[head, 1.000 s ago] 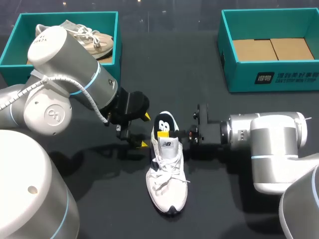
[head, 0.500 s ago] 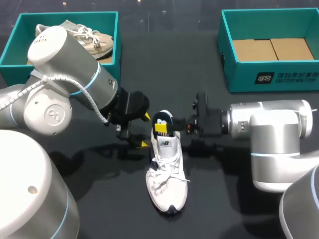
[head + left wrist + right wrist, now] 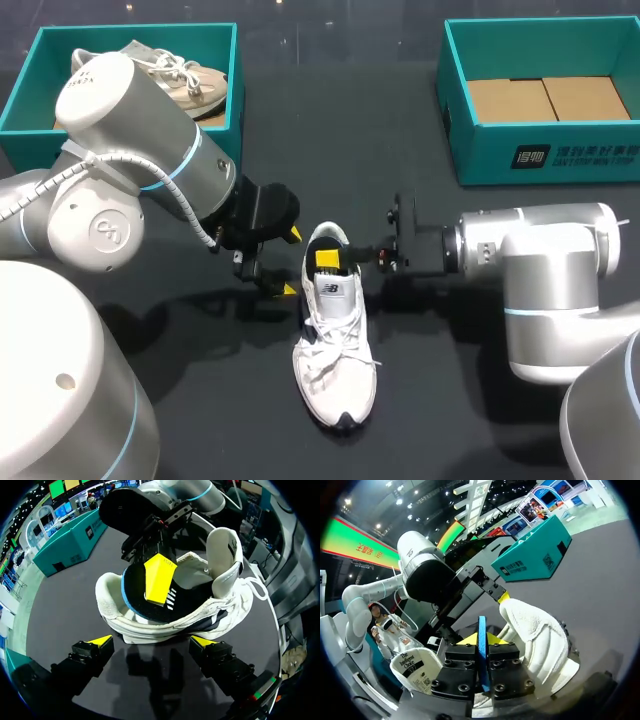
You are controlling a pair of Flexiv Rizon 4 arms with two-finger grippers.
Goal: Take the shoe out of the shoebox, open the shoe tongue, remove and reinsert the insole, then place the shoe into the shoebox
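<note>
A white sneaker (image 3: 333,340) lies on the dark table, its heel toward the far side and its tongue (image 3: 226,550) lifted upright. The black, blue-edged insole (image 3: 142,592) rests partly inside the heel opening. My right gripper (image 3: 335,260) comes in from the right and is shut on the insole (image 3: 481,650), which shows edge-on between its yellow tips. My left gripper (image 3: 282,262) stands open at the shoe's left side by the heel. Its fingers (image 3: 102,641) both stand to the left of the heel end of the sneaker (image 3: 175,615), clear of it.
A teal shoebox (image 3: 30,90) at the back left holds a beige shoe (image 3: 170,70). A second teal shoebox (image 3: 470,140) with a cardboard floor stands at the back right. Bare dark table lies in front of the sneaker's toe.
My right gripper opened briefly and shut again on the insole. The insole now sits lower in the heel, with less of it sticking up. The left arm has not moved.
</note>
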